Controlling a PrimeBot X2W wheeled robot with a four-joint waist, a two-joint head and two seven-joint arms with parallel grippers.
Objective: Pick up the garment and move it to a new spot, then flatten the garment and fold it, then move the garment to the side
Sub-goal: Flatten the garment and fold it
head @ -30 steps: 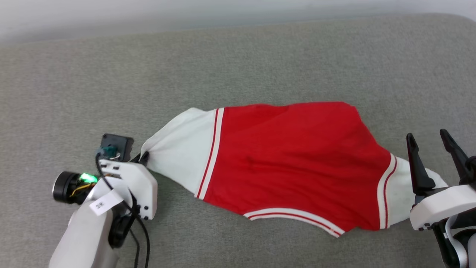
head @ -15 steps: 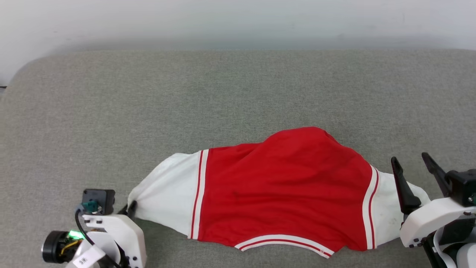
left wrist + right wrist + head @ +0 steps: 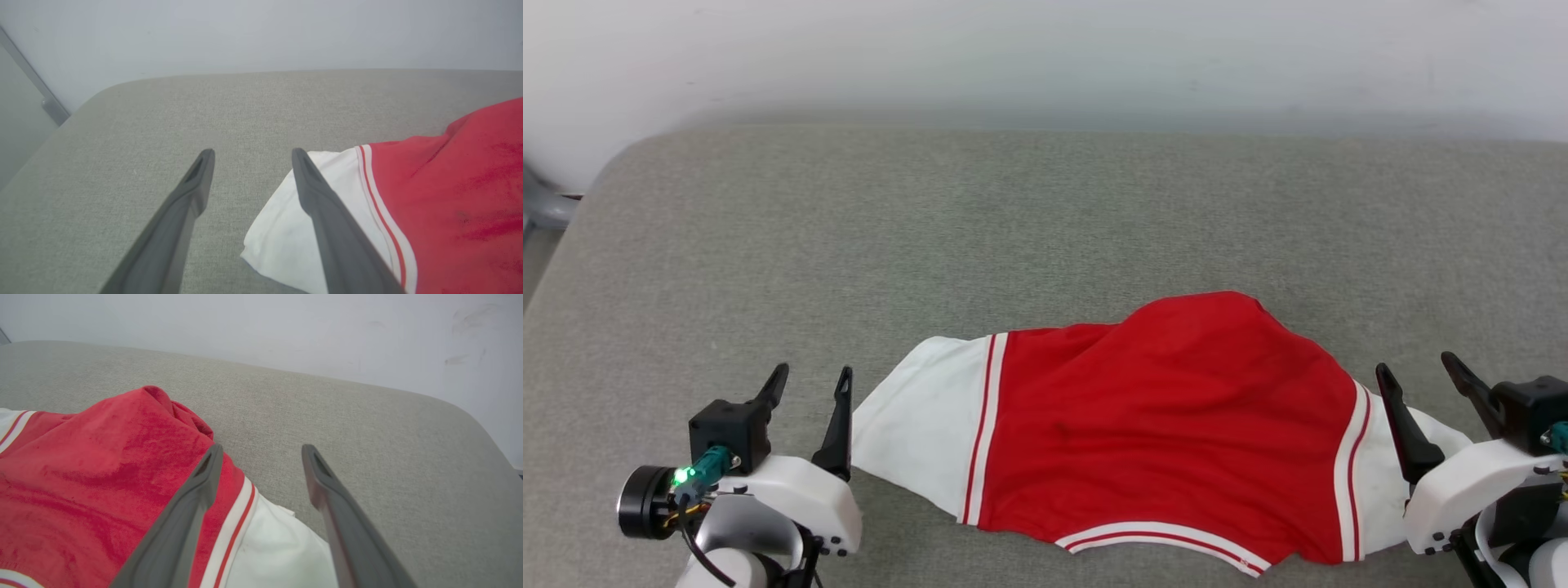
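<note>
The garment (image 3: 1160, 425) lies long-ways between the left gripper (image 3: 813, 373) and right gripper (image 3: 1415, 366), a sleeve beside each, both jaws apart.

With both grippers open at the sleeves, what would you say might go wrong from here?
The garment humps up along its far edge, so folding now would likely trap creases. The left gripper has one finger close beside the white sleeve and the right gripper stands over the other sleeve; either could snag and drag the cloth when moving.
</note>
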